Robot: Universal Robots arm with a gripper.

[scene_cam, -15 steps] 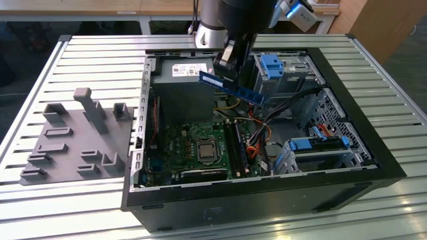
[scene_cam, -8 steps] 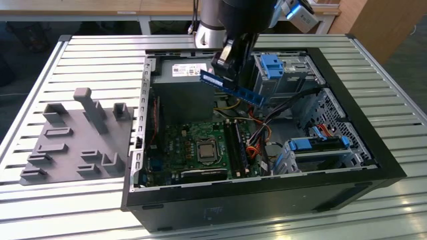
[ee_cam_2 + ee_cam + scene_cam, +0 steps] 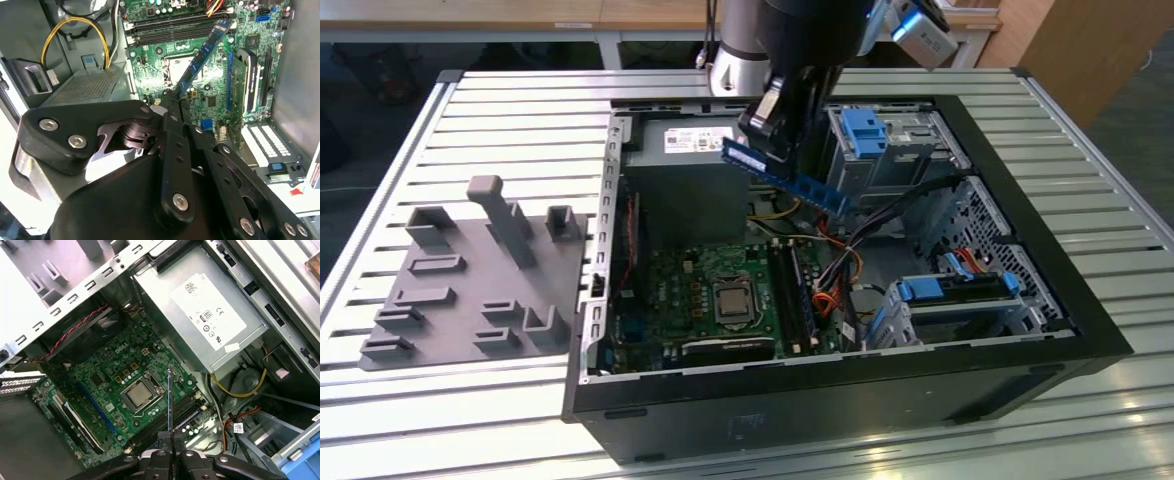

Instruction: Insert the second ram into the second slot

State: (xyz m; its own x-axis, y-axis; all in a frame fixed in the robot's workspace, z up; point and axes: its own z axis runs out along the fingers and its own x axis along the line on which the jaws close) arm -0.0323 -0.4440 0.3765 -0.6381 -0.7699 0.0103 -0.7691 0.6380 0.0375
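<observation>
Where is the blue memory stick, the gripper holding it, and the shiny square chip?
second ram [image 3: 202,55]: second wrist view, middle of its blue face.
gripper [image 3: 174,102]: second wrist view, between the fingertips pinching the second ram.
processor [image 3: 139,394]: first wrist view, centre of its silver lid.

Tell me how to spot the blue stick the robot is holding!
Find the open black computer case on the metal table. Above its green motherboard, the gripper pinches the second ram, tilted in the air. Unlike the chunky blue plastic latches nearby, it is long, thin and flat.
</observation>
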